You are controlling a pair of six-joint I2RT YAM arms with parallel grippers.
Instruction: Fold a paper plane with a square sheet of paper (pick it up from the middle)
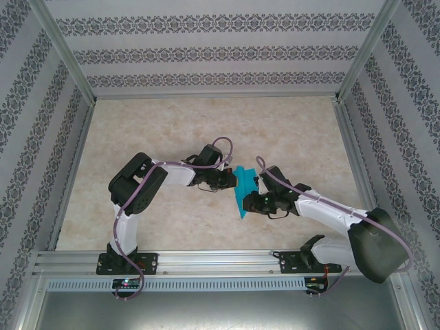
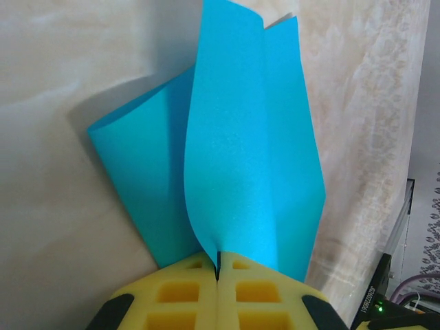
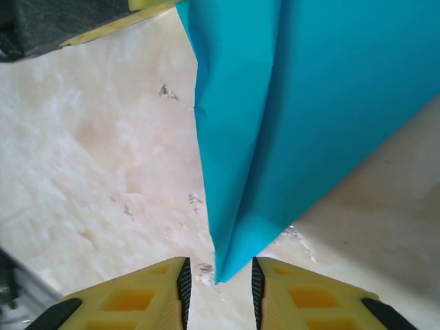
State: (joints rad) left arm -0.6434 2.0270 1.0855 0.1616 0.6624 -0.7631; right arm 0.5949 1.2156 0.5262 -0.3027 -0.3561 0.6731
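Pinching paper (image 2: 240, 137) over marbled table (image 1: 206, 130), left pincer (image 2: 218, 271); right pincer (image 3: 218, 278) parted; patterned walls (image 1: 206, 55).

Sheet of paper (image 2: 254, 158): plain turquoise-blue, unprinted, darker where shaded in the folds. Left gripper (image 2: 217, 275) & right gripper (image 3: 218, 282): yellow pads, edged w/ black. Table (image 1: 206, 130) is seen as cream-beige marble pattern w/ faint grey flecks. Walls (image 1: 206, 55) are papered in pale stripes alt. w/ dark grey floral bands. Left arm (image 1: 137, 185) & right arm (image 1: 330, 213): white shells, black joints. Cables (image 1: 227, 148): lilac. Frame rails (image 1: 206, 261): silver-grey. Green light (image 1: 265, 201) is lit.
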